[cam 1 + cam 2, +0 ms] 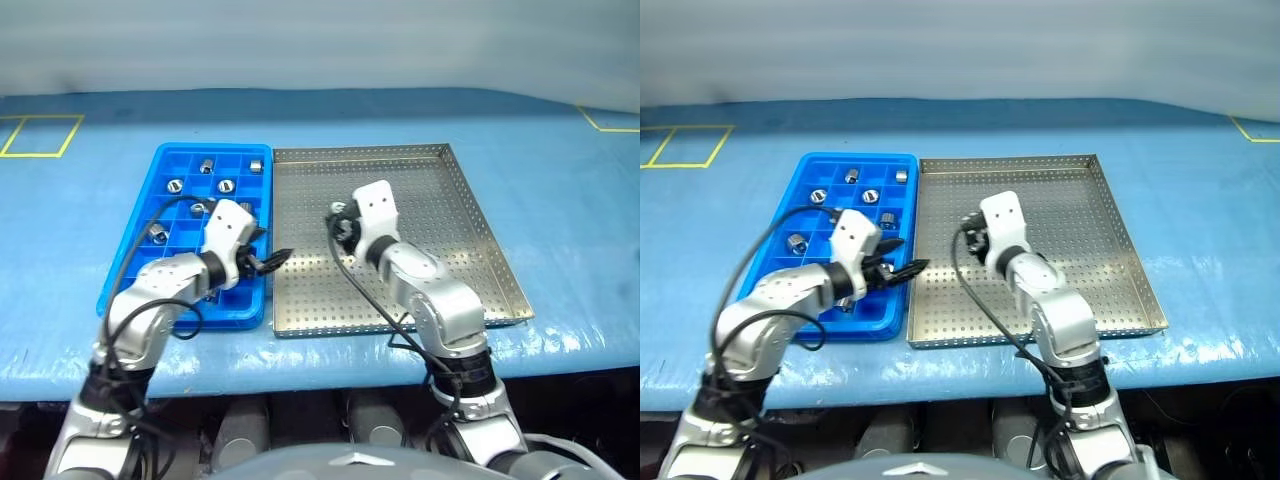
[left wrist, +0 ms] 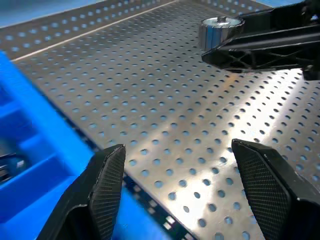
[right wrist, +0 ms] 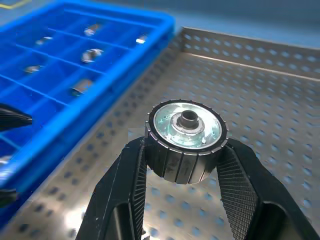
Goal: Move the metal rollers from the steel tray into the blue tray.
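A: What sits nearest the front edge of the tabletop (image 1: pixel 560 140)?

B: The two arms. The left gripper (image 1: pixel 268 262) hangs over the seam where the blue tray (image 1: pixel 152 195) meets the steel tray (image 1: pixel 470 215), near their front edges. Its fingers (image 2: pixel 107 185) stand wide apart with nothing between them.

A: And the right one?

B: The right gripper (image 3: pixel 184 165) is above the left half of the steel tray, about midway between its front and back rims. Its fingers (image 3: pixel 131 175) are clamped on one metal roller (image 3: pixel 185 137), pressing its ribbed sides, with the roller's end face and central hole turned toward the wrist camera. The roller is held clear of the perforated floor.

A: How do the trays lie?

B: Side by side and touching, the blue tray to the left, the steel tray to the right, both on the blue tabletop.

A: Where are the other rollers?

B: Further back, in the blue tray's compartments (image 1: pixel 222 186). Several lie one to a cell, most in the far half of the grid, one (image 1: pixel 158 233) near the tray's left wall.

A: Anything beyond the trays?

B: Yellow tape markings (image 1: pixel 40 135) by the tabletop's far left and far right corners.
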